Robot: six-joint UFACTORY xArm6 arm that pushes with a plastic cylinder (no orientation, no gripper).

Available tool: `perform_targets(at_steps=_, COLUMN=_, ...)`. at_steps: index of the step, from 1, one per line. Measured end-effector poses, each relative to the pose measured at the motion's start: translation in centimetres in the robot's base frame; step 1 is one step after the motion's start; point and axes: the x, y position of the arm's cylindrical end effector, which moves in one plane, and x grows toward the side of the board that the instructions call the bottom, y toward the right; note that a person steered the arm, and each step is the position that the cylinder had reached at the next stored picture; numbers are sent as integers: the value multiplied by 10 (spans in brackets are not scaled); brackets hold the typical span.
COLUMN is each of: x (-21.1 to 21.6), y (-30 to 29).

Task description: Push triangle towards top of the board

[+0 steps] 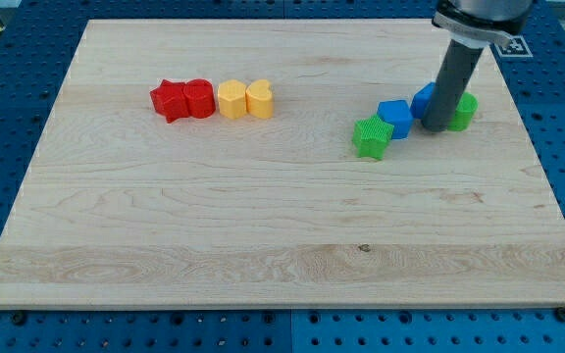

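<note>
Triangle here is prob the blue piece [423, 99] half hidden behind my tip [436, 127], w/ only a sliver showing at the rod's left edge; shape can't be confirmed from this angle, so that's a guess. It looks like a small hard plastic block: light, stiff, flat-bottomed, so I'd expect it to slide easily on the smooth wood board [263, 245] and to spin if shoved off-centre. No gripping poss., since the arm ends in a bare rod w/ no jaws to open or close, holding nothing; contact should go on the face nearest the view's bottom, mid-face, so the push runs straight toward the view's top. Rel. to my tip: the blue triangle sits touching or just beside it, on the view's left and slightly toward the top; whether they actually touch I can't tell. Green block [464, 110] is just beside the tip on the view's right, partly hidden. Blue cube [395, 117] is near, to the left; green star [372, 136] a bit further left and lower, touching the cube. Well apart to the left of the tip: a row of red star [169, 100], red block [198, 98], yellow hexagon [231, 99], yellow heart [260, 98], all touching in line.
</note>
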Motion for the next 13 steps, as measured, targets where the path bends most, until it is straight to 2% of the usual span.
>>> perform_targets(at_steps=1, x=-16, y=9)
perform_targets(at_steps=2, x=-14, y=24)
perform_targets(at_steps=4, x=-48, y=2)
perform_targets(at_steps=5, x=-49, y=2)
perform_targets(at_steps=6, x=-69, y=-4)
perform_targets(at_steps=7, x=-66, y=-4)
perform_targets(at_steps=8, x=-55, y=-20)
perform_targets(at_steps=9, x=-67, y=-49)
perform_targets(at_steps=13, x=-69, y=-117)
